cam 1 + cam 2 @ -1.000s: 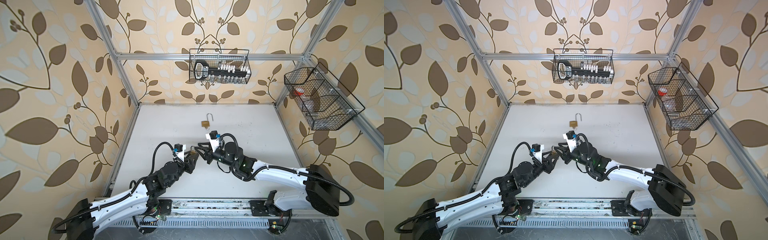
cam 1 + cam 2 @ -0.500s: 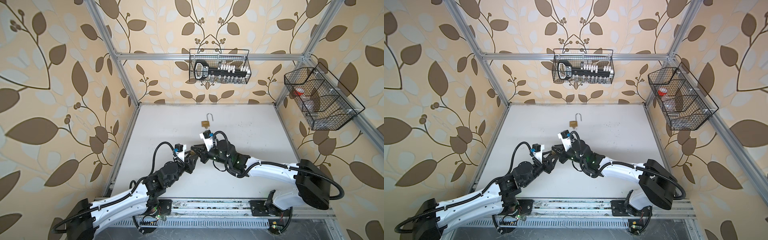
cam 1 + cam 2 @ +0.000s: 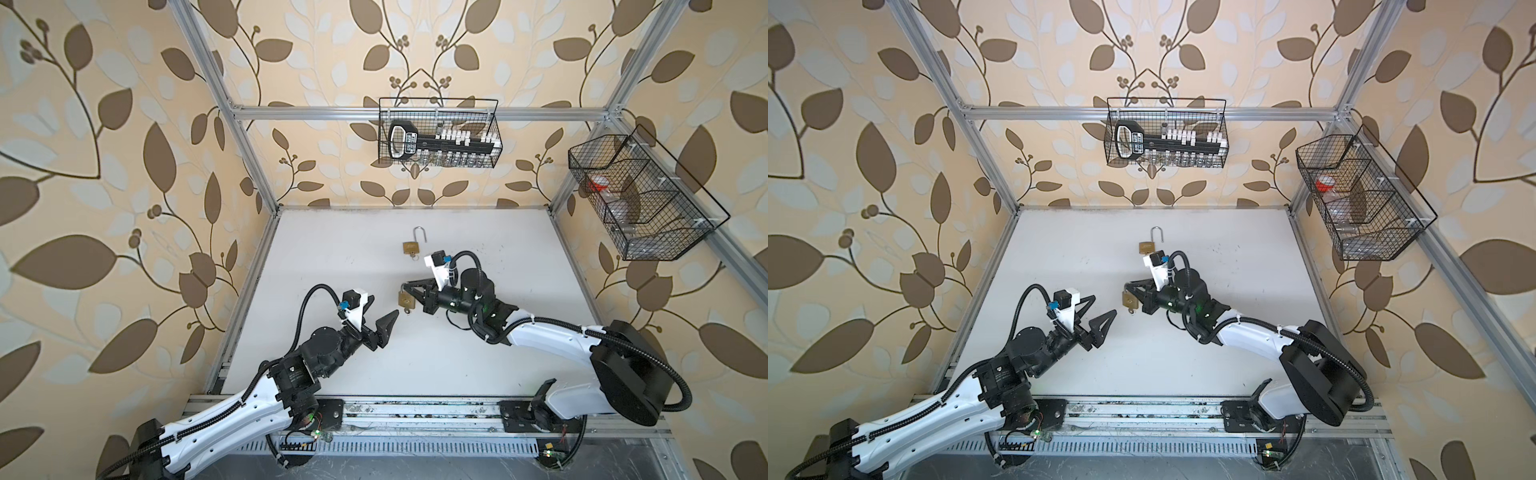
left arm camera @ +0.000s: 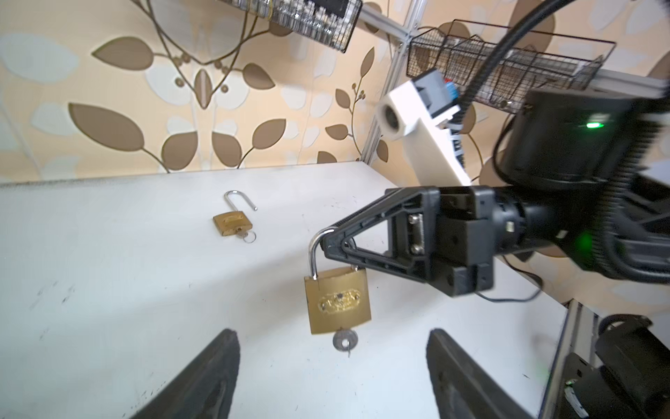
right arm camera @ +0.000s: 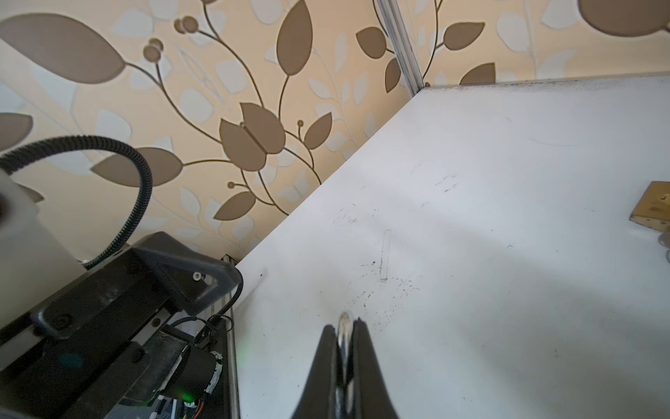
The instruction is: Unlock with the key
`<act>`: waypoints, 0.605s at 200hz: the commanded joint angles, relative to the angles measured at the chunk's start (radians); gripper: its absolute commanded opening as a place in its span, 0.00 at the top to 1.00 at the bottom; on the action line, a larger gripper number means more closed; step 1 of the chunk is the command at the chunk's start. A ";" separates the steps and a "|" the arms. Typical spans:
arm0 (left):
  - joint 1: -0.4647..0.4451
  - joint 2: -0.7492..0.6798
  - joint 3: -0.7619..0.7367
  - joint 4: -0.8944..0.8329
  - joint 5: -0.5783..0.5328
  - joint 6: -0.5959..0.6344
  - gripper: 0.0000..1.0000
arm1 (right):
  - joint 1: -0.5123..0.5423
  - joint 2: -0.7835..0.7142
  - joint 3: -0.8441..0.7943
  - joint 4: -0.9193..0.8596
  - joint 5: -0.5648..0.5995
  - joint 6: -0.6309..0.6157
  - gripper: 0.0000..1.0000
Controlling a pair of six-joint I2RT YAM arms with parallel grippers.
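The right tool (image 4: 326, 242) is clenched on the shackle (image 4: 312, 254) of the padlock (image 4: 339, 301), which hangs upright above the surface (image 4: 108, 290); its key (image 4: 345, 340) sticks out below, just right of the released, wide-spread left tool (image 3: 383, 306).

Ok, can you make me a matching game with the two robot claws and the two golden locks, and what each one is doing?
Things
1. left gripper
2. right gripper
3. near padlock
4. far padlock

States
A. lying open on the table
B. shut on a shackle
C. open, holding nothing
D. dangling in the air, key in it

Pairs: 1-C, 2-B, 3-D, 4-A
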 commanded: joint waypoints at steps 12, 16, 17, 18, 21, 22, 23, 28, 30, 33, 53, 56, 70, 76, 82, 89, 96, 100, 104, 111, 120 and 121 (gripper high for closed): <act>0.005 0.033 0.031 0.051 0.194 0.139 0.24 | -0.002 -0.071 0.015 0.148 -0.291 0.006 1.00; 0.008 0.046 0.046 0.045 0.211 0.148 0.25 | 0.001 -0.077 0.019 0.131 -0.301 -0.007 1.00; 0.009 0.050 0.049 0.045 0.216 0.150 0.25 | 0.001 -0.081 0.019 0.126 -0.303 -0.011 1.00; 0.011 0.054 0.051 0.044 0.221 0.152 0.25 | 0.001 -0.083 0.020 0.122 -0.306 -0.015 1.00; 0.013 0.065 0.056 0.047 0.236 0.157 0.26 | 0.000 -0.091 0.022 0.108 -0.310 -0.027 1.00; 0.015 0.070 0.061 0.048 0.242 0.158 0.26 | 0.000 -0.094 0.022 0.103 -0.312 -0.032 1.00; 0.016 0.074 0.064 0.049 0.247 0.159 0.26 | 0.000 -0.096 0.023 0.099 -0.313 -0.036 1.00; 0.025 0.096 0.075 0.057 0.275 0.162 0.26 | -0.002 -0.107 0.024 0.076 -0.322 -0.059 1.00; 0.028 0.106 0.079 0.062 0.286 0.161 0.27 | -0.003 -0.111 0.024 0.066 -0.327 -0.069 1.00; 0.035 0.121 0.085 0.068 0.303 0.160 0.27 | -0.004 -0.117 0.026 0.053 -0.333 -0.082 1.00; 0.100 0.188 0.107 0.111 0.388 0.145 0.29 | -0.025 -0.165 -0.002 0.003 -0.353 -0.132 1.00; 0.113 0.190 0.103 0.122 0.399 0.138 0.29 | -0.026 -0.173 -0.015 0.013 -0.344 -0.130 1.00; 0.185 0.195 0.081 0.195 0.467 0.087 0.30 | -0.029 -0.211 -0.072 0.082 -0.325 -0.112 1.00; 0.209 0.207 0.068 0.240 0.500 0.062 0.29 | -0.029 -0.225 -0.084 0.088 -0.315 -0.112 1.00; 0.231 0.228 0.062 0.279 0.542 0.040 0.29 | -0.029 -0.235 -0.087 0.082 -0.313 -0.116 1.00; 0.251 0.259 0.065 0.321 0.599 0.012 0.30 | -0.029 -0.240 -0.086 0.072 -0.311 -0.121 1.00; 0.264 0.294 0.069 0.367 0.656 -0.014 0.31 | -0.029 -0.245 -0.086 0.069 -0.313 -0.120 1.00; 0.270 0.311 0.072 0.392 0.681 -0.028 0.32 | -0.029 -0.245 -0.086 0.071 -0.314 -0.117 1.00; 0.273 0.328 0.074 0.415 0.703 -0.040 0.33 | -0.029 -0.247 -0.086 0.072 -0.315 -0.115 1.00; 0.277 0.351 0.077 0.450 0.734 -0.058 0.34 | -0.030 -0.248 -0.089 0.077 -0.316 -0.110 1.00; 0.280 0.377 0.088 0.469 0.779 -0.073 0.34 | -0.029 -0.255 -0.096 0.086 -0.311 -0.108 1.00; 0.280 0.380 0.090 0.470 0.784 -0.075 0.35 | -0.029 -0.256 -0.096 0.087 -0.309 -0.108 1.00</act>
